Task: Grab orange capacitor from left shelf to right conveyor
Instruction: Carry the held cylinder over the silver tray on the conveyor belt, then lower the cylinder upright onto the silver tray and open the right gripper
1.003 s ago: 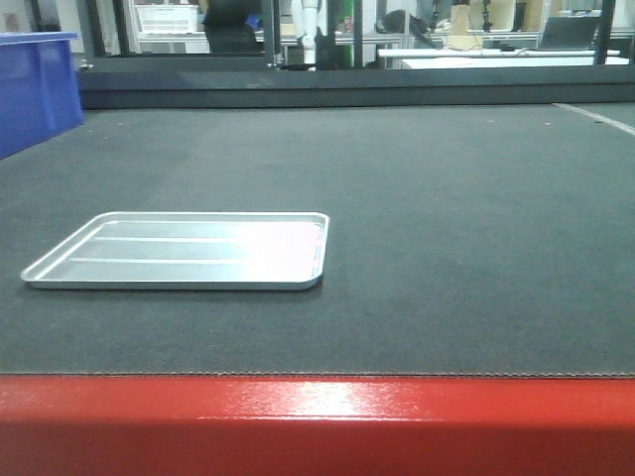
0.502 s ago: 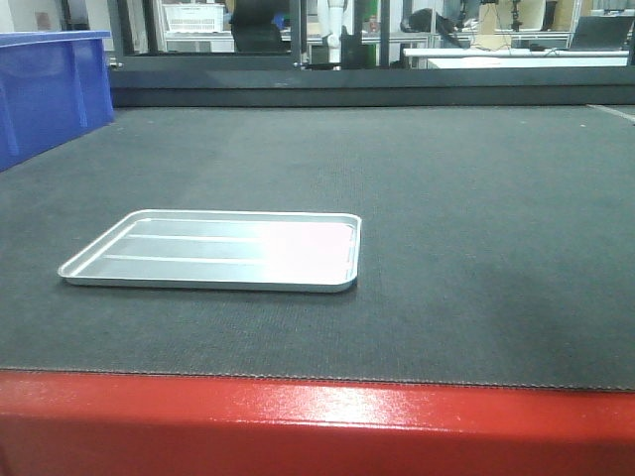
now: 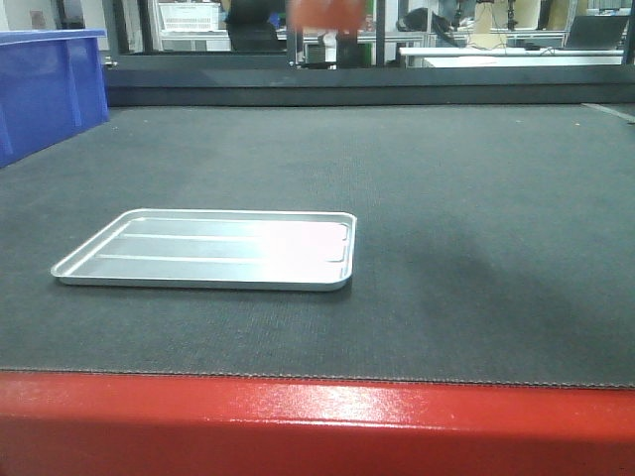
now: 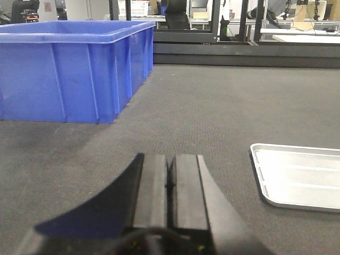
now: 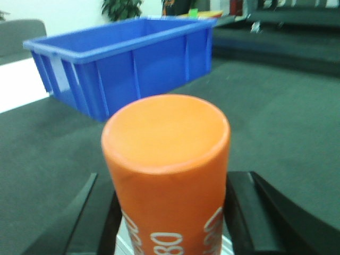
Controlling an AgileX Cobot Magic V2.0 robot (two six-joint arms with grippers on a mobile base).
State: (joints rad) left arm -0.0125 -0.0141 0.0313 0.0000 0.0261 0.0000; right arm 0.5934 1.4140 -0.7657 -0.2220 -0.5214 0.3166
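My right gripper is shut on the orange capacitor, an orange cylinder with white "80" digits showing on its side. It is held upright between the black fingers, above the dark grey belt of the right conveyor. In the front view the capacitor shows as an orange blur at the top edge, high over the conveyor with its red front edge. My left gripper is shut and empty, low over the belt. The left shelf is out of view.
A shallow silver tray lies on the belt at front left and also shows in the left wrist view. A blue plastic bin stands on the belt's left side. A dark rail runs along the far edge.
An orange blur, the capacitor, has come into the top edge of the front view. The view barely shifted, so the tray sits about where it was a second ago.
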